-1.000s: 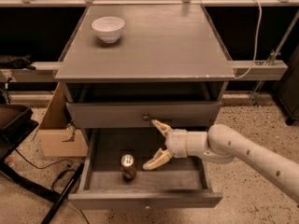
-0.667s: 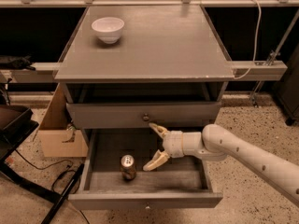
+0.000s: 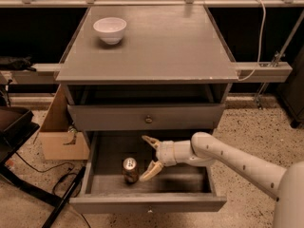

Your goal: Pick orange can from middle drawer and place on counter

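The orange can [image 3: 130, 169] stands upright in the left half of the open drawer [image 3: 147, 203], the lowest drawer of the grey cabinet. My gripper [image 3: 147, 157] is inside the drawer just right of the can, at can height. Its two pale fingers [image 3: 150, 140] are spread open, pointing left toward the can, with a small gap between the lower fingertip and the can. It holds nothing. The counter [image 3: 161, 46] is the cabinet's flat top above.
A white bowl [image 3: 110, 30] sits on the counter's back left. The knobbed drawer [image 3: 147, 118] above is closed and overhangs the back of the open one. A cardboard box [image 3: 59, 132] and cables lie on the floor at left. My white arm [image 3: 237, 160] reaches in from the right.
My gripper has moved left inside the drawer, closer to the can, with its fingers still spread. The can has not moved.
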{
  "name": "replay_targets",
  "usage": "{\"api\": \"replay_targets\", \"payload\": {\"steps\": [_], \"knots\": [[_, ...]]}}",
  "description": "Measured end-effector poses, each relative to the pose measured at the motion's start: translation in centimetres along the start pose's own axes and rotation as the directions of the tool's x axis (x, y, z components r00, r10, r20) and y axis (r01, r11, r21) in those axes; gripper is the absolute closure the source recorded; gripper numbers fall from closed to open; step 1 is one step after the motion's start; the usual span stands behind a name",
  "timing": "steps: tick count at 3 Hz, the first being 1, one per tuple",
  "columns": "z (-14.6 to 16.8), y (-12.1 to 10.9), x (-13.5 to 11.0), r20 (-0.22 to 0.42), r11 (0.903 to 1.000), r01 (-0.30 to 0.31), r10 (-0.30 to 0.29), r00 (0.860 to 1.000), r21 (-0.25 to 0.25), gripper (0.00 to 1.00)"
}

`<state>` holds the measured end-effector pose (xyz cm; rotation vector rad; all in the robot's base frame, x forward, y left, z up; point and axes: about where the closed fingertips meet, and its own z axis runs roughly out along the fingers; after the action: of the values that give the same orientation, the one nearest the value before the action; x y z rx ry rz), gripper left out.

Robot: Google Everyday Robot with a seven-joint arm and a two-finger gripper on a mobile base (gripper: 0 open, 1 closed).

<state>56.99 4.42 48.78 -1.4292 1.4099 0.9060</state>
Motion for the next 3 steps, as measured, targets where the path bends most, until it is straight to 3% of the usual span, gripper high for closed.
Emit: {"api": "replay_targets", "payload": {"steps": [2, 3], "knots": [[6.3, 2.1, 2.7, 0.021, 0.993, -0.053, 0.056, 0.998, -0.105, 0.0], [8.7, 2.9, 3.7, 0.035, 0.9879, -0.083, 0.088, 0.996, -0.131, 0.18]]}}
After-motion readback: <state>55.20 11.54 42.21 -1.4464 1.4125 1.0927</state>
